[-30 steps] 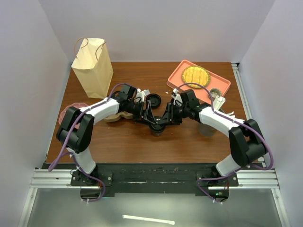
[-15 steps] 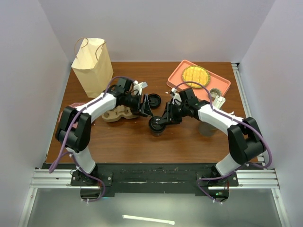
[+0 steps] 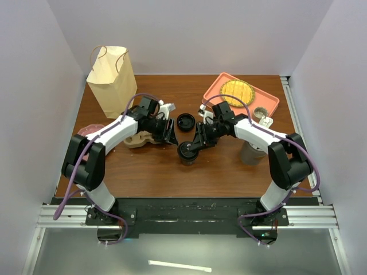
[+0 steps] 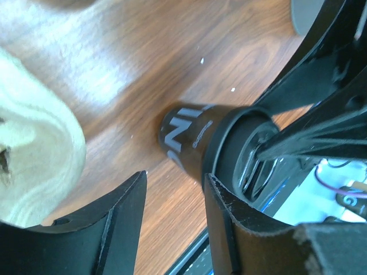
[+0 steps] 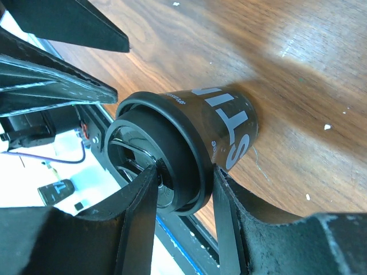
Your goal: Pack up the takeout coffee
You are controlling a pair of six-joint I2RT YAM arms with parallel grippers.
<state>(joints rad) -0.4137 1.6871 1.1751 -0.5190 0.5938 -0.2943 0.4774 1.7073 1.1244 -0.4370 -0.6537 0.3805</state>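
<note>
Upright in right pincer [image 5: 182,177]: takeout coffee [image 5: 226,129] (lidded)

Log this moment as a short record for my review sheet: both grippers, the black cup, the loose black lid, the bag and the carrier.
right gripper: closed on the lid rim of the takeout coffee
left gripper: open, empty, just beside that cup
black lid: loose, flat on the table, behind the gripped cup
paper bag: upright, far left corner
cup carrier: near the bag, partly hidden by the left arm

White arms [image 3: 117,133], black joints, purple cables [image 3: 63,200], black pincers [image 3: 170,133]
</note>
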